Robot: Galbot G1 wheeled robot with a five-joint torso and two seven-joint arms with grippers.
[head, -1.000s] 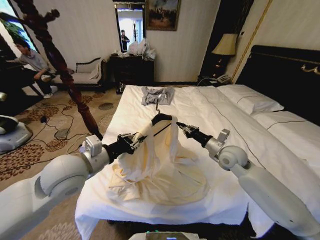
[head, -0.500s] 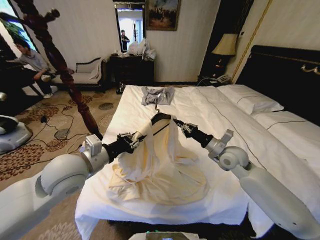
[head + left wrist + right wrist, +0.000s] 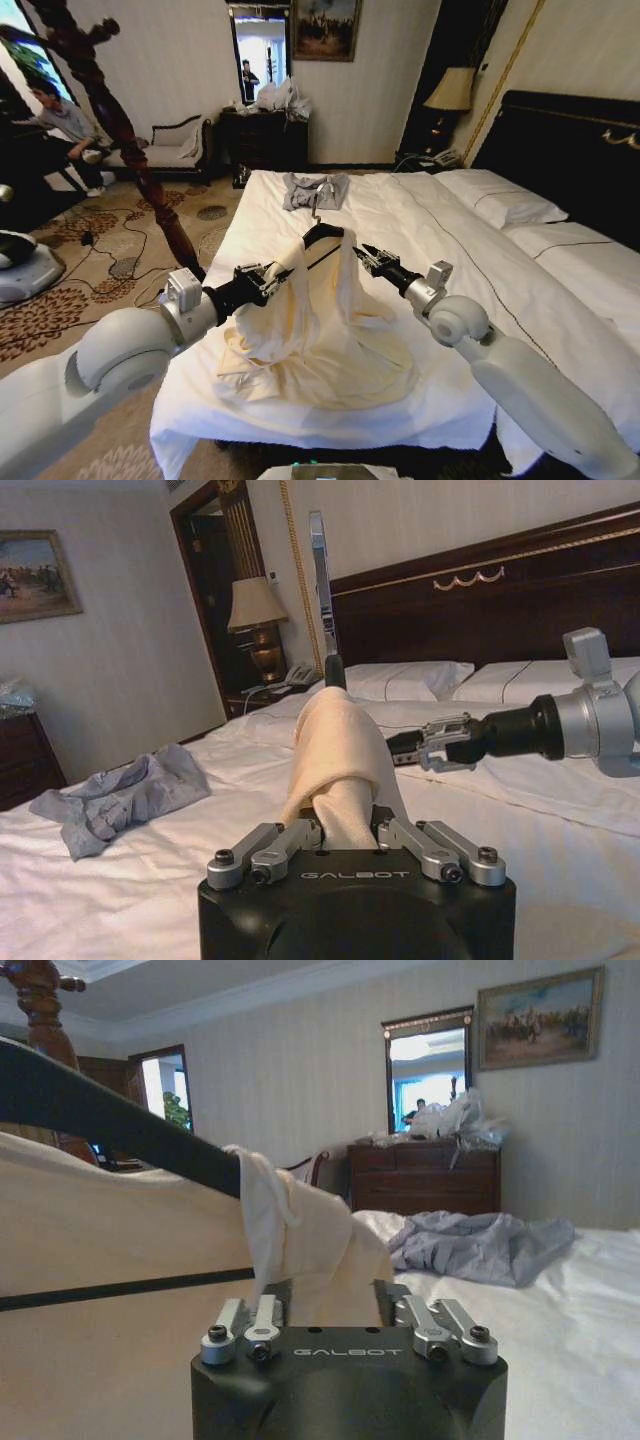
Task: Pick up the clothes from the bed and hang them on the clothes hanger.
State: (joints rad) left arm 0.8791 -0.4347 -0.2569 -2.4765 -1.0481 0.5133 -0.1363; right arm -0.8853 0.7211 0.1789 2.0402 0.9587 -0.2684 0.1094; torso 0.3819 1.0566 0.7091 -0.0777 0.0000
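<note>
The clothes [image 3: 315,320] stand in a cream peak over the middle of the bed [image 3: 480,260], the top draped over the hanger [image 3: 322,236] and the hem pooled on the sheet toward 6 o'clock. The left gripper [image 3: 268,276] comes in from 8 o'clock of the peak; the left wrist view shows its fingers [image 3: 285,838] closed on a fold of cloth over the hanger's near shoulder. The right gripper [image 3: 362,256] meets the peak from 3 o'clock; the right wrist view shows it open at the cloth, just under the black bar [image 3: 120,1125]. The step in hand looks like seating the garment on the hanger's shoulders. To do it well, I judge each side should be drawn outward and down evenly — one shoulder at a time, the other grip staying firm so the hanger does not tip. The thin fabric will likely slide, so short, slow pulls suit it. The silver hook [image 3: 316,209] should stay free of cloth, and the grey garment [image 3: 315,190] at 12 o'clock can stay where it is.
</note>
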